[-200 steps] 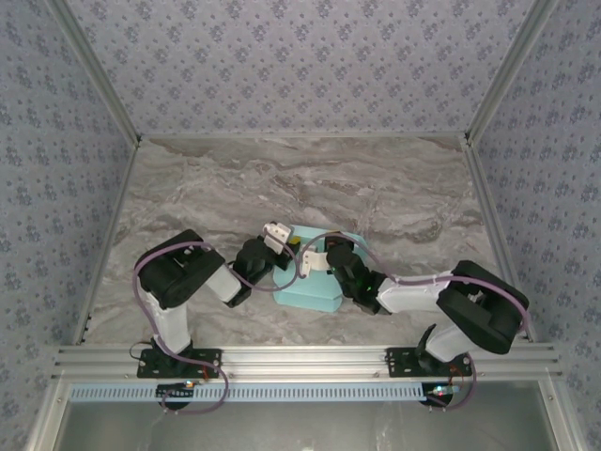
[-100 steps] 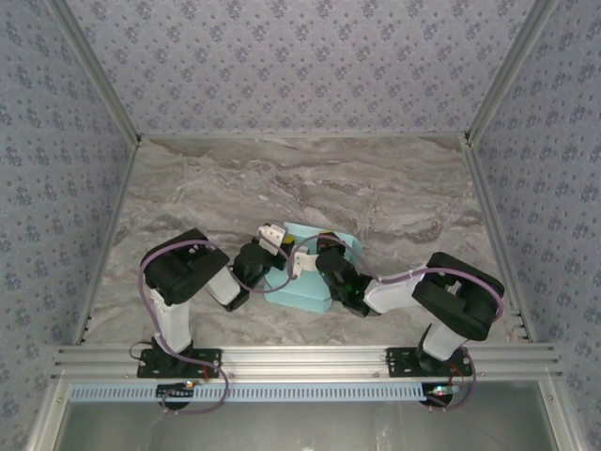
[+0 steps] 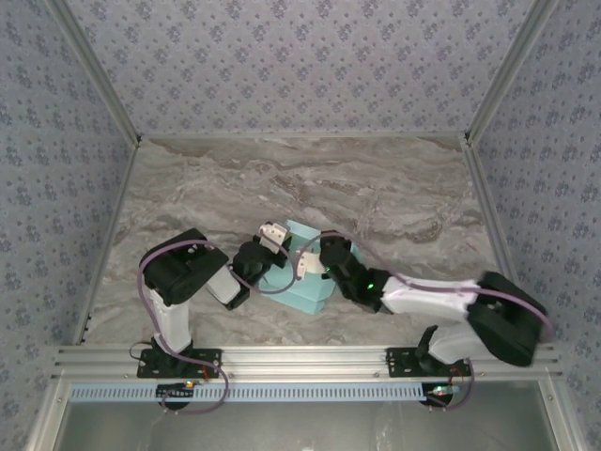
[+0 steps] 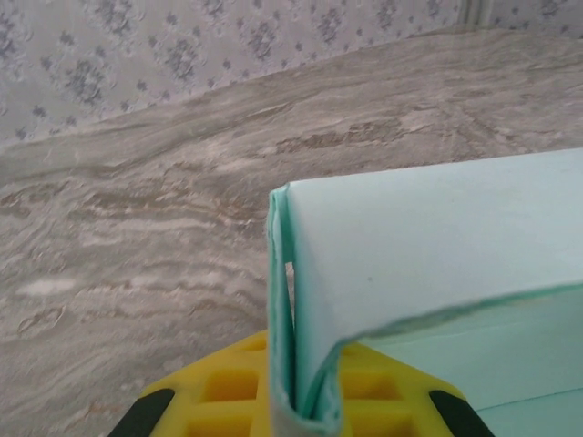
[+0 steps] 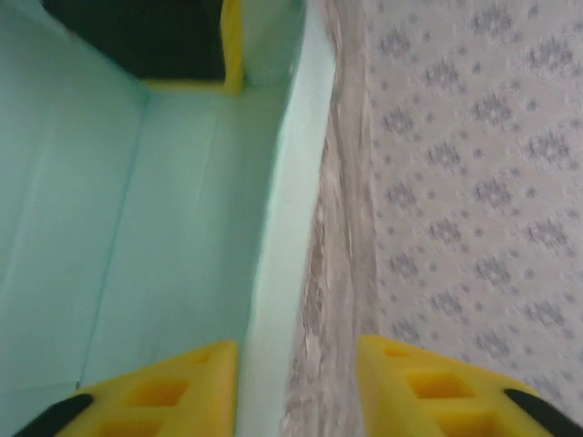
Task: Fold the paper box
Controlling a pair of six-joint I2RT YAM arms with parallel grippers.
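While the left gripper (image 4: 296, 405) is pinching a doubled wall of the paper box (image 4: 437, 246) tight, the right gripper (image 5: 296, 387) is straddling another raised wall right in front of it, jaws parted and clamping nothing. Compared with 1 second ago, the right gripper (image 3: 423, 299) is wider open and slightly higher, and the box is sitting slightly further left from above. Just ahead of the left gripper, its wrist view is showing the 2-layer fold edge, which the top view is not resolving. Beyond that, the marbled surface (image 4: 137, 228) is stretching away.
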